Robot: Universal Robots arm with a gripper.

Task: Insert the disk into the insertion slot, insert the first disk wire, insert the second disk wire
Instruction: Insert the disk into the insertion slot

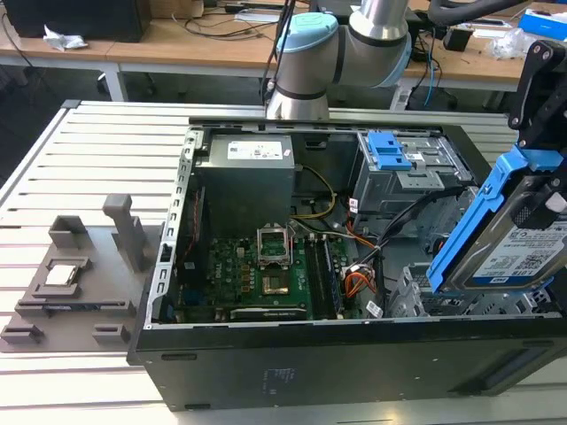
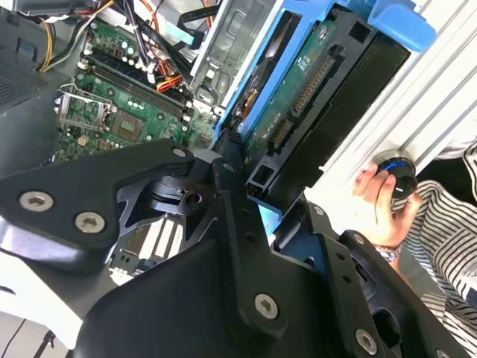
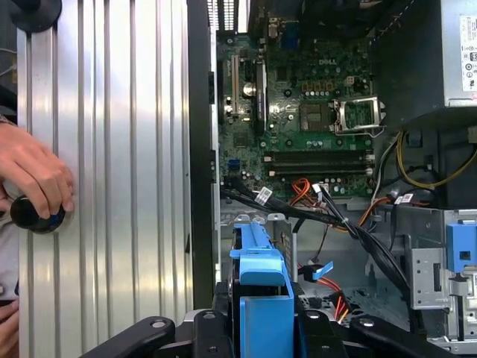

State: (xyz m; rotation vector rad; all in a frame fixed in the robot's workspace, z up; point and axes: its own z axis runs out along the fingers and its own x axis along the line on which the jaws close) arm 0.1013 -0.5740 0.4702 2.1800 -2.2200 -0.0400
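My fingers (image 3: 220,313) clamp the disk (image 1: 523,243), tilted over the insertion slot (image 1: 416,297). I'd level it and avoid the cables (image 3: 298,212).

The gripper (image 2: 240,173) is matt black. Clamped in it, the disk (image 1: 509,257) shows smooth silver-grey metal, a white paper label (image 1: 542,239) and a glossy blue plastic frame. Just below it, the insertion slot (image 1: 416,297) is dull perforated sheet metal. The table (image 1: 89,150) underneath is ribbed pale metal.

A lab is showing itself: cable-strewn wooden workbenches (image 1: 195,40) are standing behind a slotted aluminium table (image 1: 89,142) bearing an open computer case (image 1: 354,354).
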